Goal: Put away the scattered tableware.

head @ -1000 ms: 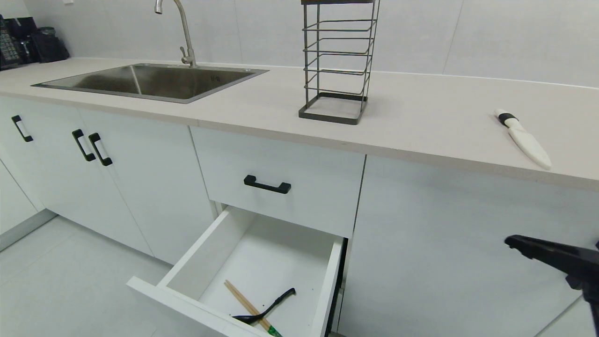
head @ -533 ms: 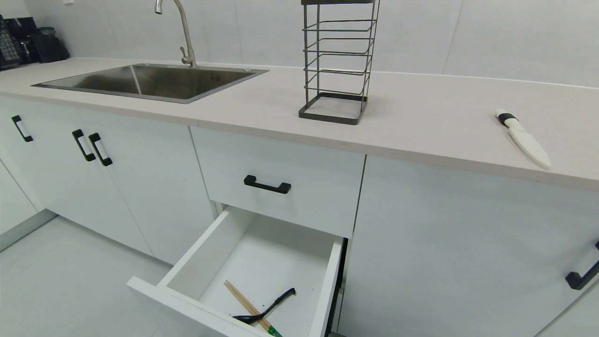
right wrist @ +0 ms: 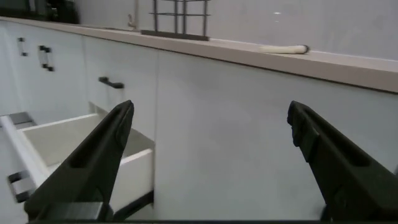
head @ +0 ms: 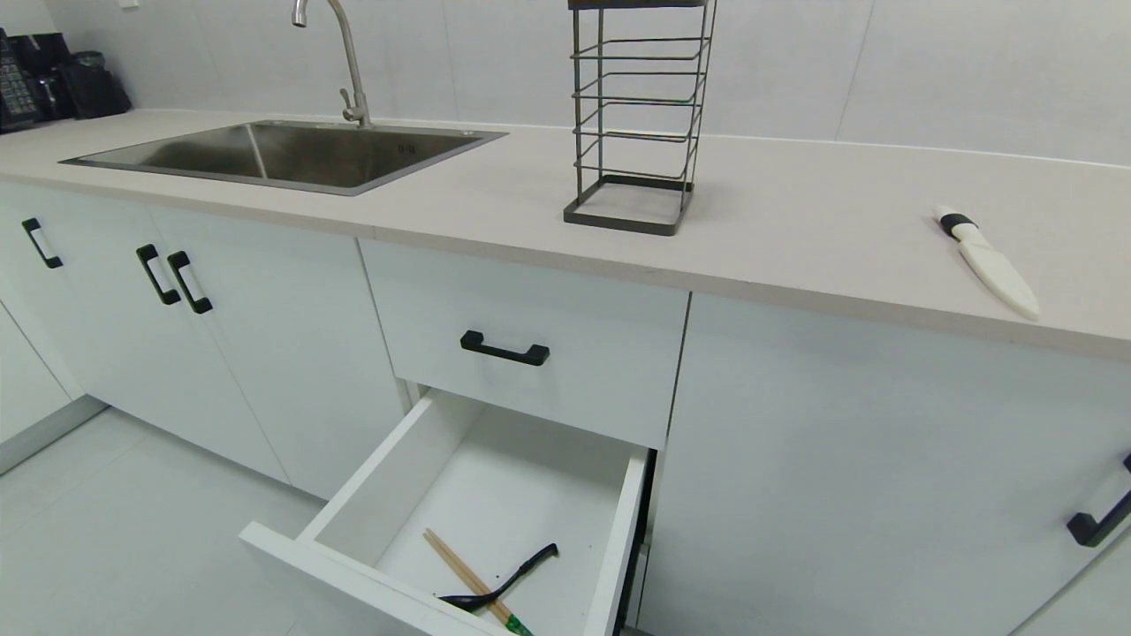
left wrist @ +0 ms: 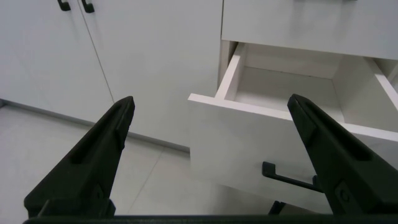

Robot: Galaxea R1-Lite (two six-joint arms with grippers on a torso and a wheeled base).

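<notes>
Two pincers sit nearest, both low in front of the cabinets. The left pincer has its fingers spread wide with nothing between them and faces the pulled-out drawer. The right pincer is likewise spread and empty, facing the plain white cabinet front below the bench. The open drawer is the lower of two and is drawn well out. Inside, toward its front, lie a pair of wooden chopsticks, green at the near tip, and a black spoon; the spoon lies across the chopsticks, touching them. Above, the upper drawer is shut, with its black handle facing out. On the bench top, out to the robot's right and near the front edge, one white knife with a black band near its far end lies flat, well apart from everything else. Farther back, mid-bench, a dark wire rack stands upright. Off to the left are the steel sink and its faucet. Judgement: the task is partly done. The chopsticks and spoon look stowed, and the knife seems to be the one loose piece left to fetch, carry to the drawer and set down, after which the drawer wants closing. Neither pincer is near the knife yet.
</notes>
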